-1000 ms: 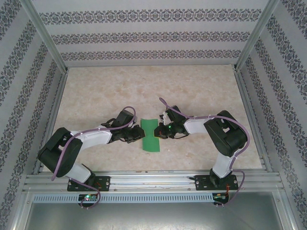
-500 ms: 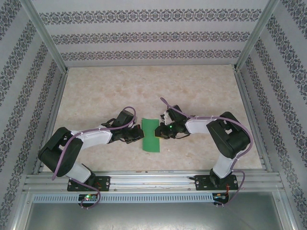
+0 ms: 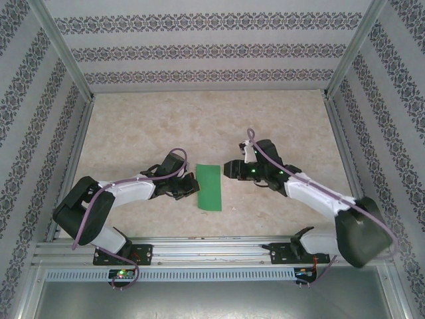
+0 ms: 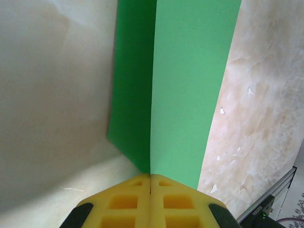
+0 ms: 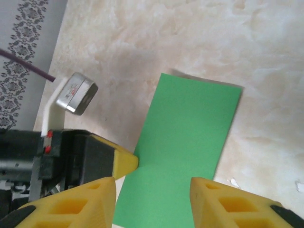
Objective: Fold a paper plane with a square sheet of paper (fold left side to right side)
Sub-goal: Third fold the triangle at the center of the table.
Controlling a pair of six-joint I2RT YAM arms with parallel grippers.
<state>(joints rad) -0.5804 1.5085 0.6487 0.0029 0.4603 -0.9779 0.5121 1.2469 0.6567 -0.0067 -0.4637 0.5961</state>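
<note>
Two layers (left wrist view): left pincer (image 4: 150, 176) pinches square sheet of paper (image 4: 190, 85); right pincer (image 5: 153, 183) agape.

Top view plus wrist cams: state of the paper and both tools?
green paper: folded into a narrow strip, lying on the table.
left tool: shut, tips at the paper's left edge.
right tool: open, holding nothing, off the paper to its right.

In the left wrist view the square sheet of paper (image 4: 190, 85) is cut off at the top, its near end hidden behind the left gripper (image 4: 150, 183).
</note>
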